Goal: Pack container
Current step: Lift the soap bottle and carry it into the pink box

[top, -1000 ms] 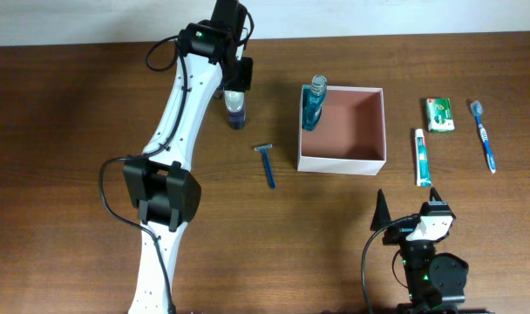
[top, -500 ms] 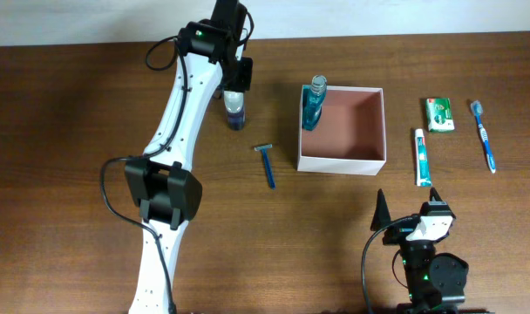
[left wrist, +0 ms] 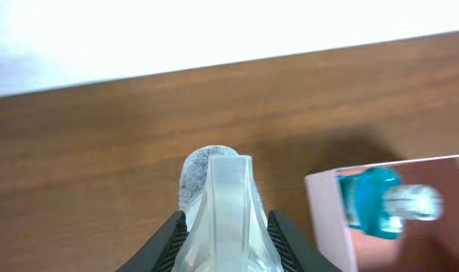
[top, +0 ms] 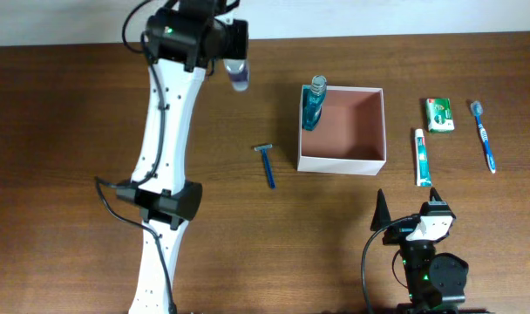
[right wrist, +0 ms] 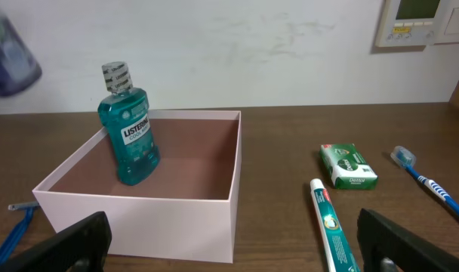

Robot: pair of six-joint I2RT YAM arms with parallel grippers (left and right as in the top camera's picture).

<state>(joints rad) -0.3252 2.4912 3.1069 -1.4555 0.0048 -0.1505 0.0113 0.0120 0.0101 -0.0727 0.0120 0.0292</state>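
From where I stand, the left gripper (left wrist: 228,230) is out over the far left part of the table (top: 73,174). Its fingers (left wrist: 171,236) are clamped on either side of a small bottle (top: 239,75), clear plastic with a purplish tint. The bottle is held off the wood. In the right wrist view it shows as a blur against the wall, higher than the table's far edge.

The container (top: 343,157) sits right of centre, a square open box with white walls and a pinkish-brown floor. It is well apart from the held bottle, to that bottle's right. A blue mouthwash bottle (top: 314,103) stands upright in its far left corner, against the wall. The rest of the floor is bare.

A blue razor (top: 267,164) lies on the wood to the left of the container, near it but not touching. Just right of the container lies a toothpaste tube (top: 421,157). A small green packet (top: 438,114) sits a little farther back, and a blue toothbrush (top: 485,135) lies farthest right.

The right gripper (top: 407,208) rests at the near edge, nearer than the container's right corner. Its jaws are spread wide with nothing between them.
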